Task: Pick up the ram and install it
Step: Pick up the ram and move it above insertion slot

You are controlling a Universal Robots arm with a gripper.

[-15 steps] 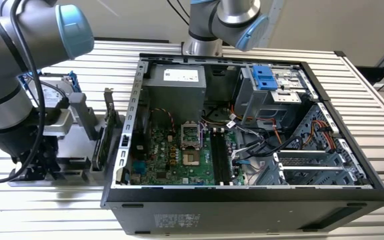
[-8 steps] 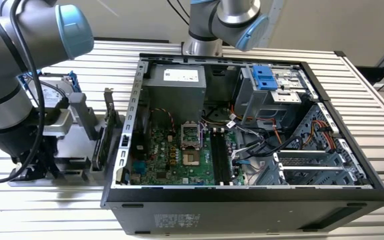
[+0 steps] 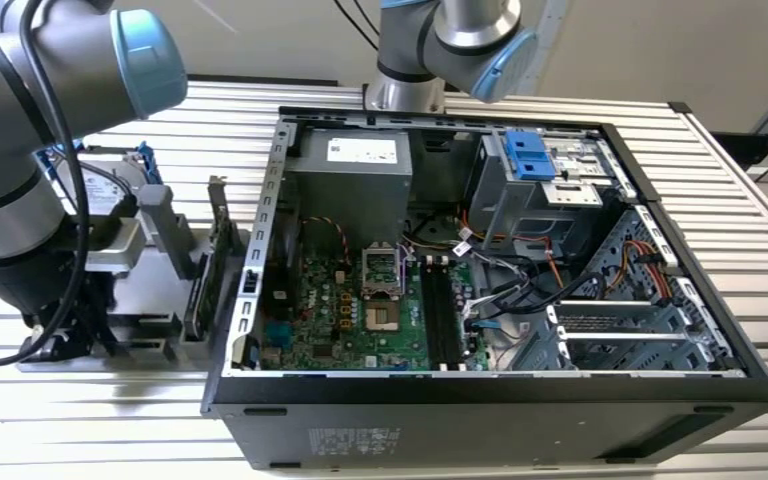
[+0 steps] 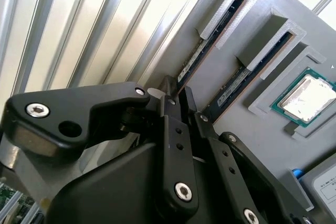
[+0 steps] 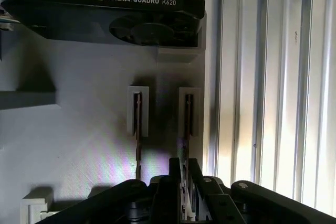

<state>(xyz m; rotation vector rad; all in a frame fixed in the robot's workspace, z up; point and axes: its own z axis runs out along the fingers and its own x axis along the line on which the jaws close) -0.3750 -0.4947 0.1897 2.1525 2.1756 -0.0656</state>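
1. Step in hand (judgement): the pick-up. No install work shows: the memory slots (image 3: 444, 310) in the PC case (image 3: 491, 420) look vacant.
2. Tool: the gripper (image 5: 185, 167) is down at the grey holder (image 5: 79, 145), which stands beside the case on the exterior view's left. In both wrist views the jaws stand on either side of one stick, w/ a gap no wider than the board. This reads as clenched on the ram (image 5: 187, 124), though pad contact itself is too fine to confirm.
3. Task item: the ram sits upright in its holder slot, the one nearer the holder's edge, and is not lifted.
4. A 2nd stick (image 5: 137, 129) stands in the parallel slot just beside it, outside the jaws.
5. Other parts on the holder: a CPU (image 4: 307, 95) past the 2nd stick and a graphics card (image 5: 105, 9) across the far end. Both are apart from the gripper.
6. Next move calls for (judgement): a firm hold and a straight pull in line w/ the slot, w/o twist or side load. A thin board binds easily, and the neighbour is close.
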